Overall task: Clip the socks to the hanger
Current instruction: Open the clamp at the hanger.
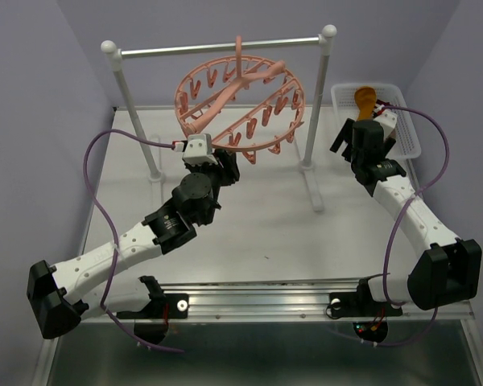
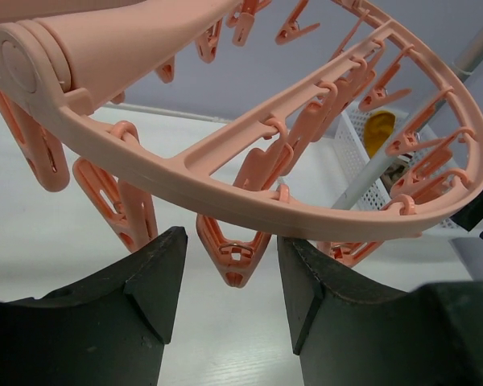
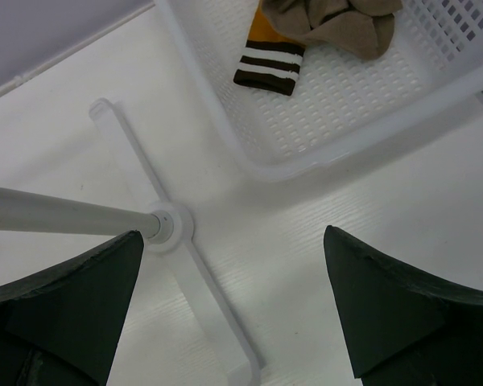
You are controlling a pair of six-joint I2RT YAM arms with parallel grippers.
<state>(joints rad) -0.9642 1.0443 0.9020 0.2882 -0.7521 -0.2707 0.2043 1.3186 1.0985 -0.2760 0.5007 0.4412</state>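
Hanger at 12 o'clock, hooked over the rail above the desk. Left claw just under the pink ring, part open. One small clip hanging down between its two fingers, not pinched. Socks bunched up in the white basket at 2 o'clock. Right claw open too, holding nothing, above the desk beside the basket and the rail's foot.
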